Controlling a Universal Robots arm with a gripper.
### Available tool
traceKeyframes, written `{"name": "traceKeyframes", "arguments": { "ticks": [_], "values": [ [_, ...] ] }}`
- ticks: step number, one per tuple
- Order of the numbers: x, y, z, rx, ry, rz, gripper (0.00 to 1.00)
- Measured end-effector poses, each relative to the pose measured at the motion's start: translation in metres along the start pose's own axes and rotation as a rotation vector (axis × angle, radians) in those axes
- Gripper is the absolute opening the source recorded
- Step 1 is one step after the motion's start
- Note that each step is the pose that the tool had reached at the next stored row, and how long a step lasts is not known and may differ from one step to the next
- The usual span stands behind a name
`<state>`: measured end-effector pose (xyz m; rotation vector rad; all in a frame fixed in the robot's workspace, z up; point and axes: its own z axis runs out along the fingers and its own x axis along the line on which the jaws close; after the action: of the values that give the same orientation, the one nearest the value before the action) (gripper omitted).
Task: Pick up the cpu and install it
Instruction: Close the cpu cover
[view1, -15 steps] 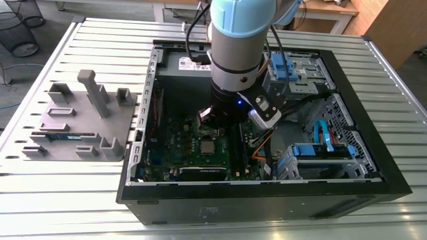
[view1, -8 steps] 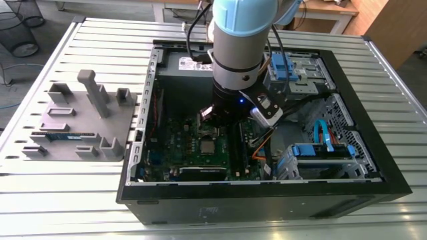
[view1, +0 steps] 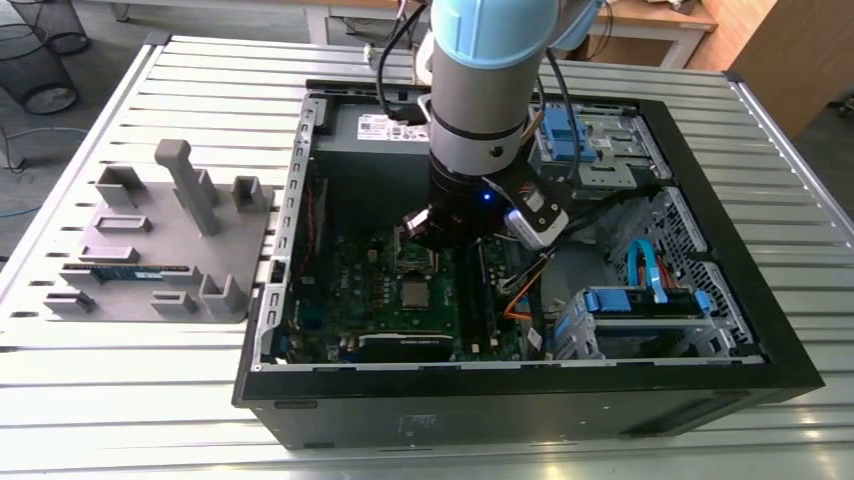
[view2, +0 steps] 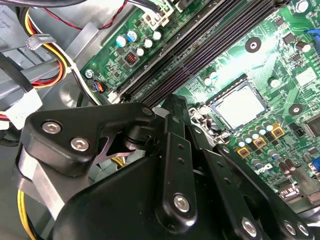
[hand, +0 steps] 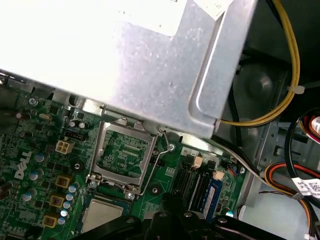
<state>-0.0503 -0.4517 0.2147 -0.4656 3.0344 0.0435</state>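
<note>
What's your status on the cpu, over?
Gripper over the motherboard, near the socket. Cpu lying in the socket. Load plate open, cpu uncovered.

Small square cpu (view2: 241, 106), shiny silver-grey metal top, lying flat, face up, seated near the middle of the green motherboard (view2: 235, 65)

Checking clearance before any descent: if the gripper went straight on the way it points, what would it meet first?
Probably the motherboard, between the memory slots and the seated cpu, judging by where the gripper ends in the second wrist view; depth is unclear.
</note>
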Motion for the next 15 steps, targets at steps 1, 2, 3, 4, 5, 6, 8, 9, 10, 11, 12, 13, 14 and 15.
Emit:
{"name": "traceKeyframes", "arguments": {
  "ticks": [1, 2, 3, 4, 5, 6, 8, 9, 10, 11, 12, 13, 14, 15],
  "values": [
    [0.0000, 0.0000, 0.0000, 0.0000, 0.0000, 0.000, 0.11],
    [0.0000, 0.0000, 0.0000, 0.0001, 0.0001, 0.000, 0.11],
    [0.0000, 0.0000, 0.0000, 0.0001, 0.0001, 0.000, 0.11],
    [0.0000, 0.0000, 0.0000, 0.0001, 0.0001, 0.000, 0.11],
    [-0.0001, 0.0000, 0.0000, 0.0001, 0.0001, -0.001, 0.11],
    [-0.0001, 0.0000, 0.0000, 0.0001, 0.0001, -0.001, 0.11],
    [0.0000, 0.0000, 0.0000, 0.0000, 0.0001, -0.001, 0.11],
    [0.0000, 0.0000, 0.0000, 0.0001, 0.0001, -0.001, 0.11],
    [-0.0001, 0.0000, 0.0000, 0.0000, 0.0001, -0.001, 0.11],
    [-0.0001, 0.0001, 0.0000, -0.0001, 0.0000, -0.001, 0.11],
    [-0.0003, 0.0004, 0.0000, -0.0001, 0.0000, -0.001, 0.11],
    [-0.0007, 0.0009, 0.0000, 0.0000, 0.0001, -0.001, 0.11],
    [-0.0011, 0.0016, 0.0001, 0.0000, 0.0001, -0.001, 0.11],
    [-0.0015, 0.0027, 0.0002, 0.0000, 0.0001, -0.001, 0.11]
  ]
}}
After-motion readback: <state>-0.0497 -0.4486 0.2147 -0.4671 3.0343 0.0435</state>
